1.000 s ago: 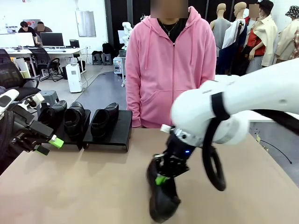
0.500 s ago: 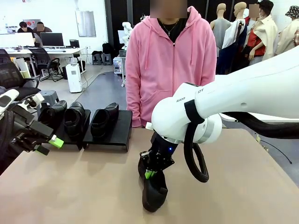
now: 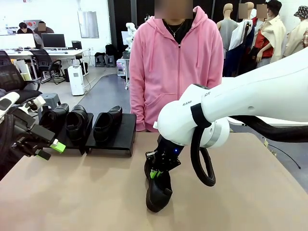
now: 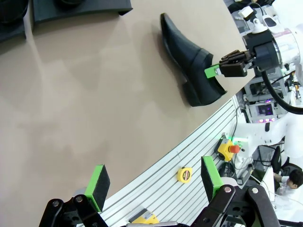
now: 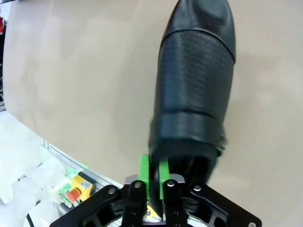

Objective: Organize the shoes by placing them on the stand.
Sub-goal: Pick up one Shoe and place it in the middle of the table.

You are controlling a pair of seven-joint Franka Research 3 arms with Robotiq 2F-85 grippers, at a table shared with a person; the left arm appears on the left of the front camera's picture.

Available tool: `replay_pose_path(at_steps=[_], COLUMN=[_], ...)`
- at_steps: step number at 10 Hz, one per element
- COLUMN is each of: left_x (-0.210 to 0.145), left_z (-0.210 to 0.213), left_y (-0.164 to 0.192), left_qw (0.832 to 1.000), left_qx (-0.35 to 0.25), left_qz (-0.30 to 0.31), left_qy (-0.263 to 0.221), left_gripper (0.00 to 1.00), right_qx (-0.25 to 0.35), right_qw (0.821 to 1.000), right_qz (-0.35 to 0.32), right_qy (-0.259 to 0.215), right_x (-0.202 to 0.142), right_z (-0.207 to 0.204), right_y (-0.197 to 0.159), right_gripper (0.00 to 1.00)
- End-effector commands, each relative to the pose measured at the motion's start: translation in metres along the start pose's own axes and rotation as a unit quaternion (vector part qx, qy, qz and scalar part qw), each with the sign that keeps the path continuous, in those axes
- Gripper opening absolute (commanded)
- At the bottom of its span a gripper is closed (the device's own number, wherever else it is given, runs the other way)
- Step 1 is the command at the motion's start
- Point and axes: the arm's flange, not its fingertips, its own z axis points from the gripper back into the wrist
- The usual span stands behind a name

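3 shoes (image 3: 77, 122) sit on the stand (image 3: 120, 137). It lies beyond my left gripper (image 3: 50, 149), towards the far edge of the table (image 3: 72, 192). 2 of them share the platform just past that gripper's tip. The 3rd is on the next platform over, on the side towards my right gripper (image 3: 155, 173).

My left gripper's jaws are spread wide, with nothing between the pads (image 4: 100, 182), and it hangs over bare tabletop.

My right gripper's green pads (image 5: 144, 168) are nearly pressed together, pinching the heel rim of the 4th shoe (image 3: 159, 192). That shoe hangs below the gripper with its toe pointing away from my side, towards the far edge. I cannot tell whether its sole rests on the table. It is well apart from the stand, off to my right gripper's left.

A person in a pink hoodie (image 3: 175, 67) stands past the far edge, straight beyond my right gripper.
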Motion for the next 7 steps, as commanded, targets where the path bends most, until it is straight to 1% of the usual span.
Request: replay_pose_path(at_steps=[1, 2, 3, 4, 5, 6, 7], left_x=[0.000, 0.000, 0.000, 0.000, 0.000, 0.000, 0.000], left_z=[-0.001, -0.001, -0.001, -0.001, -0.001, -0.001, -0.001], left_y=[0.001, 0.001, 0.001, 0.001, 0.001, 0.001, 0.001], left_qw=[1.000, 1.000, 1.000, 1.000, 1.000, 1.000, 1.000], left_qx=[-0.015, -0.015, -0.015, -0.015, -0.015, -0.015, -0.015], left_qz=[-0.009, -0.009, -0.009, -0.009, -0.009, -0.009, -0.009], left_qy=[-0.006, -0.006, -0.006, -0.006, -0.006, -0.006, -0.006], left_gripper=[1.00, 1.00, 1.00, 1.00, 1.00, 1.00, 1.00], right_qx=[0.023, 0.043, 0.076, 0.093, 0.089, 0.094, 0.112], right_qw=[1.000, 0.999, 0.996, 0.995, 0.994, 0.993, 0.990], right_qz=[0.006, 0.015, 0.029, 0.038, 0.057, 0.058, 0.065], right_qy=[0.001, 0.022, 0.032, 0.022, 0.039, 0.051, 0.061], right_x=[-0.005, -0.008, -0.014, -0.023, -0.033, -0.044, -0.059], right_z=[0.011, 0.021, 0.049, 0.085, 0.123, 0.157, 0.188], right_y=[-0.003, -0.008, -0.019, -0.039, -0.071, -0.112, -0.161], right_gripper=[1.00, 1.00, 1.00, 1.00, 1.00, 1.00, 1.00])
